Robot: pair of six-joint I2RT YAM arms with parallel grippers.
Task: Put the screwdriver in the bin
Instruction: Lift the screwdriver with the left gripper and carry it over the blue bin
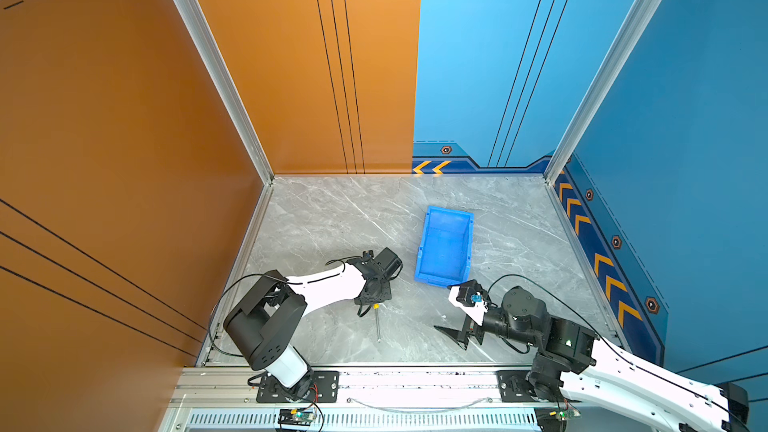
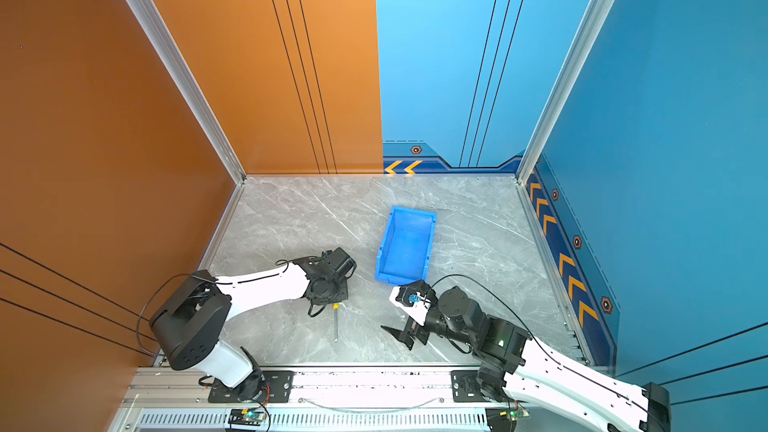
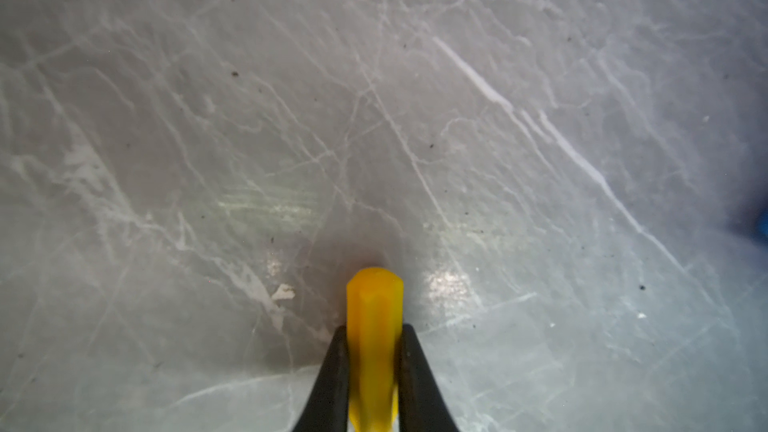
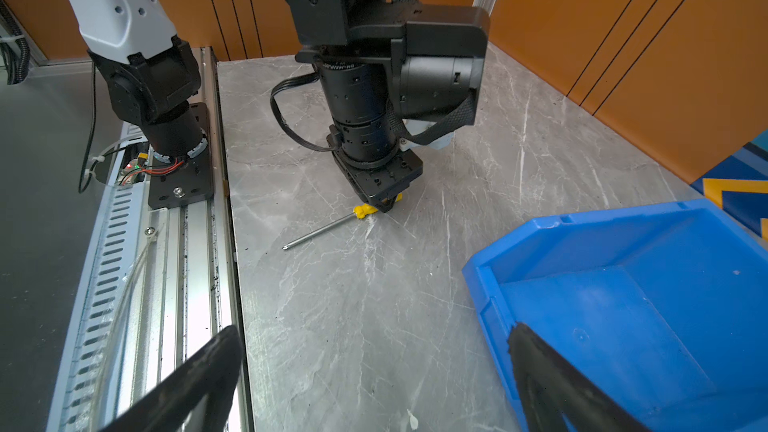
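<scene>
The screwdriver (image 1: 377,317) (image 2: 336,317) lies on the grey marble table, left of the bin, its silver shaft pointing toward the front rail. My left gripper (image 3: 374,328) points straight down and is shut on its yellow handle (image 4: 365,210); the handle's end sticks out past the black fingertips. The shaft (image 4: 316,231) still rests flat on the table. The blue bin (image 1: 444,247) (image 2: 405,245) (image 4: 623,305) stands empty mid-table. My right gripper (image 1: 451,336) (image 4: 374,332) hovers open and empty just in front of the bin's lower lipped end.
An aluminium rail (image 1: 415,384) with both arm bases runs along the table's front edge. Orange walls close the left and the back's left half, blue walls the right and the back's right half. Bare marble (image 1: 332,222) lies behind the left arm and between screwdriver and bin.
</scene>
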